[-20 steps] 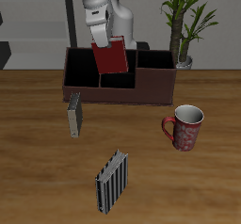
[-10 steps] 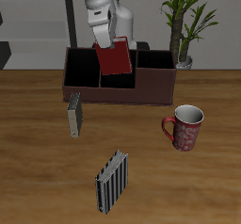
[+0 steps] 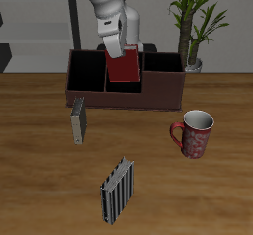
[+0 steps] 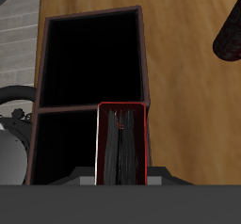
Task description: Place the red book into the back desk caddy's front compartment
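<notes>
My gripper point(image 3: 117, 49) is shut on the top of the red book point(image 3: 123, 67) and holds it upright. The book's lower edge is down at the rim of the back desk caddy point(image 3: 109, 99), over its divided middle section. In the wrist view the book point(image 4: 121, 143) shows edge-on, right beside the caddy's front wall point(image 4: 146, 77). It covers part of the front compartment, so that cell is partly hidden. Black cells of the caddy show beside the book.
A thin grey book point(image 3: 78, 120) stands in front of the caddy. A black-and-grey striped book point(image 3: 117, 190) stands near the table's front edge. A red mug point(image 3: 194, 133) point(image 4: 229, 35) stands on the table. A potted plant point(image 3: 193, 27) stands beside the caddy's end.
My gripper has come down with the red book. The book has turned from tilted to upright and has sunk to the caddy's rim.
</notes>
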